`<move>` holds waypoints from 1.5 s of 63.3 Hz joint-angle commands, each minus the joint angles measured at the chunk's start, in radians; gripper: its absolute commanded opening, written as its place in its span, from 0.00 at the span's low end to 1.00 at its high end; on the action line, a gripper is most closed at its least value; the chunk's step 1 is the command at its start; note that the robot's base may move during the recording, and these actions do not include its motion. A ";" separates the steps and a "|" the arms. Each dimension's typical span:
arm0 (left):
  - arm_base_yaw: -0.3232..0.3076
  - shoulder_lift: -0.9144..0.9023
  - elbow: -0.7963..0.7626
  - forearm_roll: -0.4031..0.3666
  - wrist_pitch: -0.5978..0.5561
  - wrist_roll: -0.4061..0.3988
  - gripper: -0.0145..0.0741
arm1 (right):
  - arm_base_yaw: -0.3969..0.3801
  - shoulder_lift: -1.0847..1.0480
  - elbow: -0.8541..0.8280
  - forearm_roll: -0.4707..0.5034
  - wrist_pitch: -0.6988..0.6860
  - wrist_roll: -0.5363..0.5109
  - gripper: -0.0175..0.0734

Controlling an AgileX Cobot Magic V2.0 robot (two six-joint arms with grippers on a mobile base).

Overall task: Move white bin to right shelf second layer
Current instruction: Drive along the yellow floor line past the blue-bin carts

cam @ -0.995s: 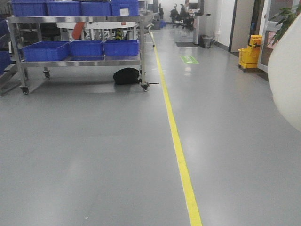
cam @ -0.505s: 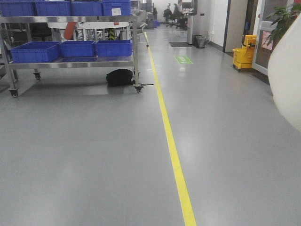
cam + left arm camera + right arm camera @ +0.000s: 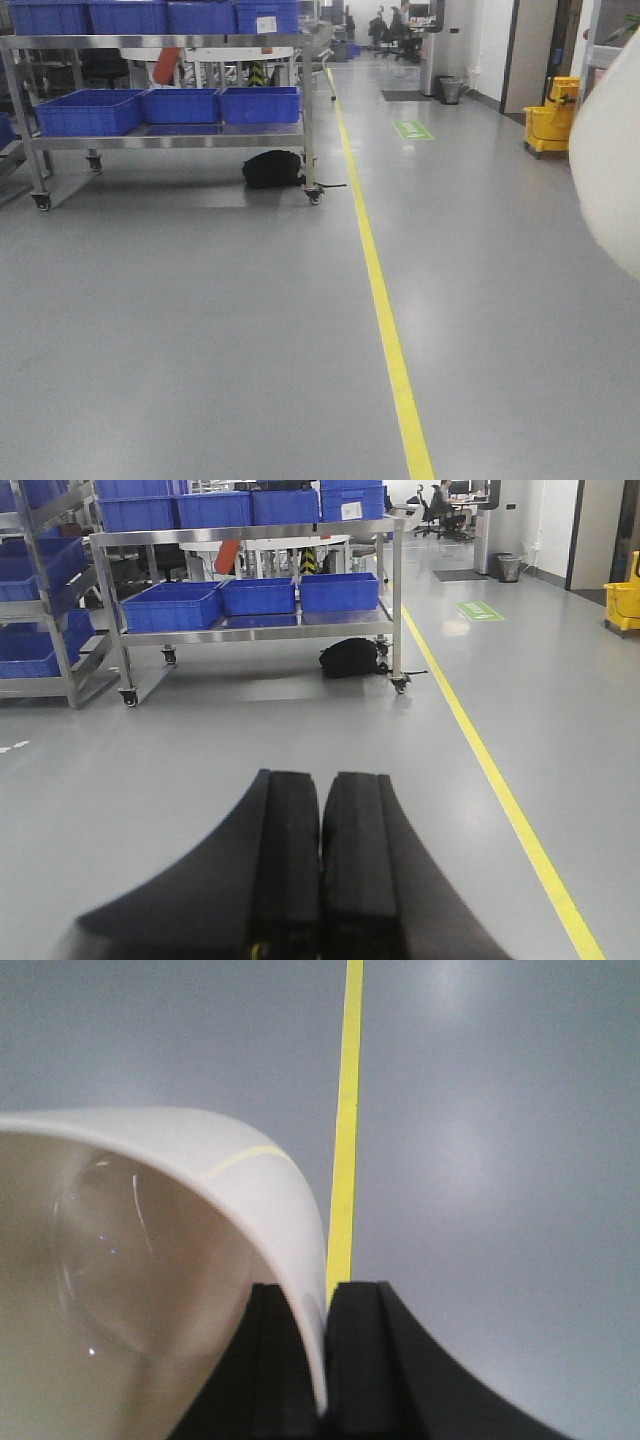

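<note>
Right gripper (image 3: 327, 1298): jaws nipped on the glossy cream-white plastic bin (image 3: 180, 1260) wall (judged light, slippery, flexible). Left gripper (image 3: 321, 782): jaws closed, empty.

A stainless wheeled trolley (image 3: 170, 142) of blue crates (image 3: 90, 112) stood at ten o'clock, a black bag (image 3: 272, 168) beneath. A yellow floor line (image 3: 385, 320) ran toward twelve; a yellow mop bucket (image 3: 552, 118) sat at two.

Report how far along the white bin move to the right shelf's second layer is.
Done: the white bin is picked up, its wall pinched by the right gripper. In hand: it hangs over open grey floor beside the yellow line; the left gripper is shut and empty. Left: reaching the shelf and setting the bin down; no roller-rail level shows, only the steel trolley with blue crates.
</note>
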 commanded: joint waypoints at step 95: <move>0.002 -0.016 0.037 -0.006 -0.084 -0.003 0.26 | -0.007 -0.002 -0.033 0.008 -0.085 -0.002 0.25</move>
